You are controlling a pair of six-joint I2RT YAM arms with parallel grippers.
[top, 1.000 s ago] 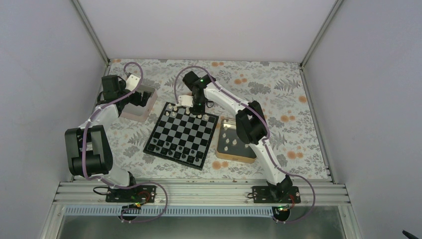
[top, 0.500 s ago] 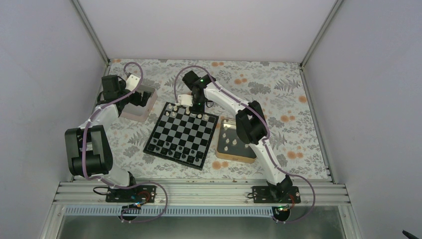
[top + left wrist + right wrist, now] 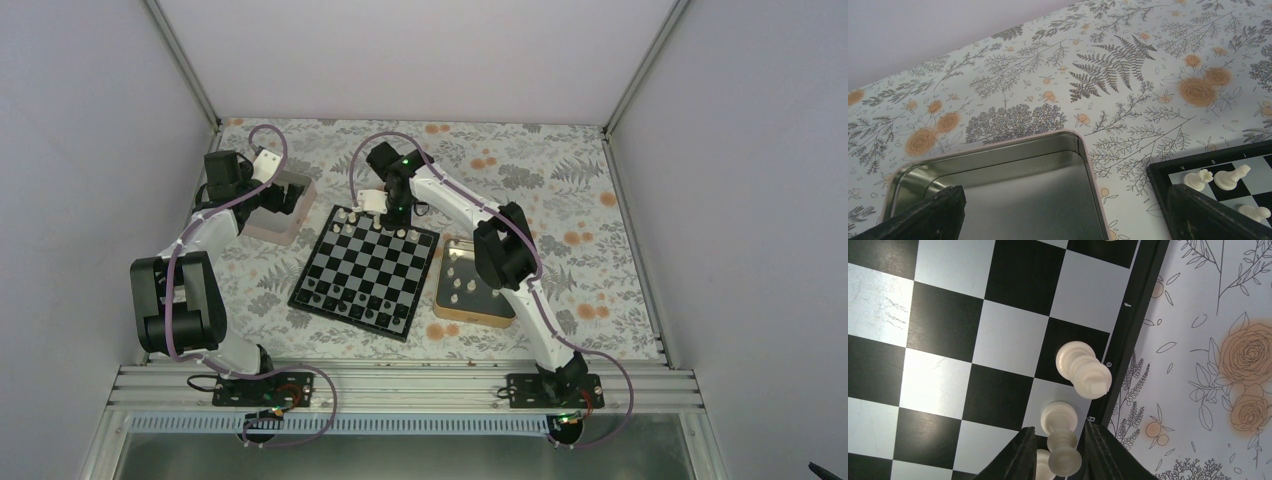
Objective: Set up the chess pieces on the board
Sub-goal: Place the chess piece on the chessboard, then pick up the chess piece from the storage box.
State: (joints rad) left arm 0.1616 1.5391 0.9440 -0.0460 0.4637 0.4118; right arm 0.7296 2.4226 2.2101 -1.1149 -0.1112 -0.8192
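The board (image 3: 365, 272) lies in the middle of the table, with white chess pieces (image 3: 375, 228) along its far rows and dark ones on the near rows. In the right wrist view my right gripper (image 3: 1060, 456) is slightly open astride a white piece (image 3: 1062, 432) that stands on a pale edge square of the board (image 3: 948, 315). A second white piece (image 3: 1083, 369) stands one square further on. My left gripper (image 3: 1065, 220) is wide open and empty above the pinkish silver tin (image 3: 998, 155). Three white pieces (image 3: 1230, 177) show on the board's corner there.
A gold tin (image 3: 440, 300) right of the board holds several loose white pieces (image 3: 460, 285). The pinkish silver tin (image 3: 268, 232) sits left of the board's far corner. Side walls and metal posts close in the flowered tabletop.
My right gripper is still at the board's far edge. The left arm has not moved.
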